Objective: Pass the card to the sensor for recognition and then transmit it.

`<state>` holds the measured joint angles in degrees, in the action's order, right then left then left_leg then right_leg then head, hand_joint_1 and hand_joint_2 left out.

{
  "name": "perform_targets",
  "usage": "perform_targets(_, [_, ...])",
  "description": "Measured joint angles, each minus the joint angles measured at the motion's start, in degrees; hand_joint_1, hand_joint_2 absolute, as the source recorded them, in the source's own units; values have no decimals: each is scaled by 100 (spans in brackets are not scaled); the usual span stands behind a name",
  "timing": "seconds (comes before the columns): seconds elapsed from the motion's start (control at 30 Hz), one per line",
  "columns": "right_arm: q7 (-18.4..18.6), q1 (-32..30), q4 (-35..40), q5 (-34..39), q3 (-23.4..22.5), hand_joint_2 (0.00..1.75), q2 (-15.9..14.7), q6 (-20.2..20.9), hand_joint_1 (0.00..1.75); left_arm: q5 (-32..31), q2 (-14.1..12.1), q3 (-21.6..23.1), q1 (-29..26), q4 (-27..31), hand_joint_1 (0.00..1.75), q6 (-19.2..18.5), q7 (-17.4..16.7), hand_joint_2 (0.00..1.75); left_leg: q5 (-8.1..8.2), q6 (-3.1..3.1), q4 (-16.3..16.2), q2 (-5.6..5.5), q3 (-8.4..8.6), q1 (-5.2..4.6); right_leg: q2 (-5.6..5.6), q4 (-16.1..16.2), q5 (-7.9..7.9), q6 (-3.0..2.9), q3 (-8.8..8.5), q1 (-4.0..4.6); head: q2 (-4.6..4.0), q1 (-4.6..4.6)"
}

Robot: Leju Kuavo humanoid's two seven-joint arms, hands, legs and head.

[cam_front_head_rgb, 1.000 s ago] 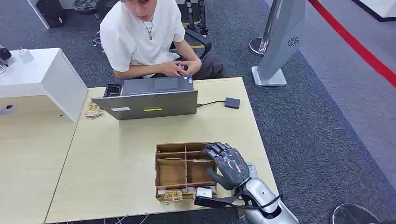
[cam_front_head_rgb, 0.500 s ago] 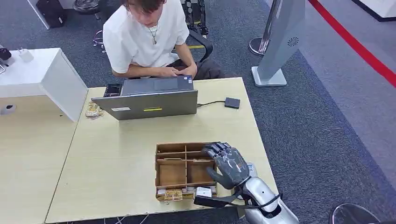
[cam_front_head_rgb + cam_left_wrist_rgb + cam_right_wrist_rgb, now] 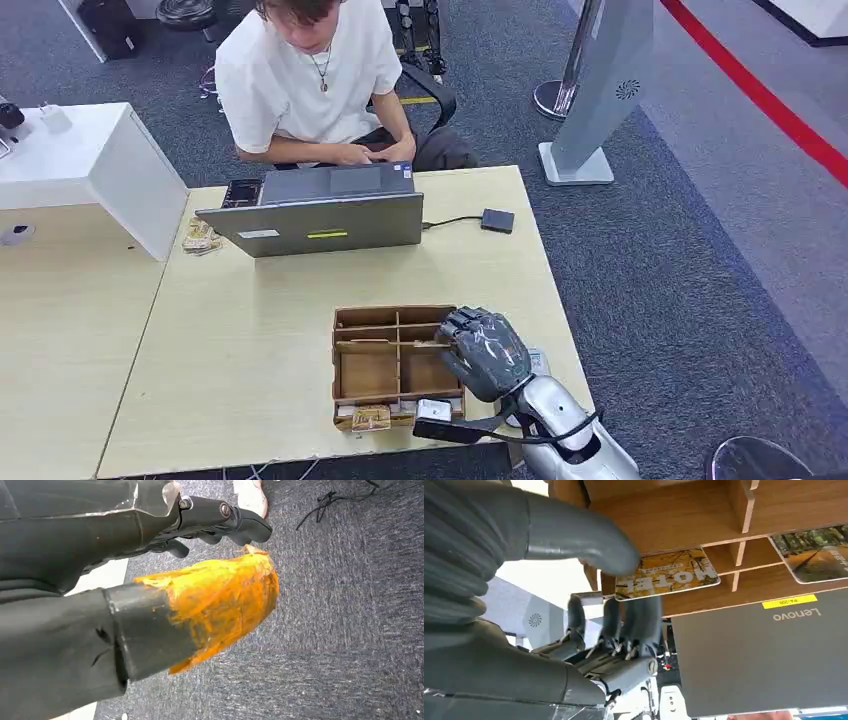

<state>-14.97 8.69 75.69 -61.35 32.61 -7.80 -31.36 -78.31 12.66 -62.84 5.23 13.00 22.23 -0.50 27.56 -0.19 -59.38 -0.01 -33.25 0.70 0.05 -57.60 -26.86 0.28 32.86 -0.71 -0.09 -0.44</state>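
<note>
Yellow autumn print marks the flat rectangular hotel card (image 3: 667,574), which lies in a slot on the right side of the brown wooden divided box (image 3: 368,372) at the 5 o'clock part of the pale wood surface (image 3: 250,340); the grey right hand (image 3: 487,352) has its thick thumb on one face and its dark fingers (image 3: 634,617) curled near the other, though whether they truly pinch it I cannot tell. If the hold is shallow, the card could catch a divider or slip free before reaching the small black square sensor (image 3: 497,220) at 1 o'clock beside the grey laptop (image 3: 320,222).
</note>
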Motion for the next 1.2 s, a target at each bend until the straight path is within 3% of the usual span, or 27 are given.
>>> perform_targets(0.63, [44,-34,140,-70,26,175,-2,-96,175,9,11,0,0,0,0,-2,4,0,0,0,0,0,0,0,0,0,0,0,2,0,0,0])
perform_targets(1.2, [57,-401,1183,-380,46,175,-125,-632,175,118,11,0,-1,0,0,26,11,0,1,0,0,1,-1,0,0,0,-1,0,3,0,0,0])
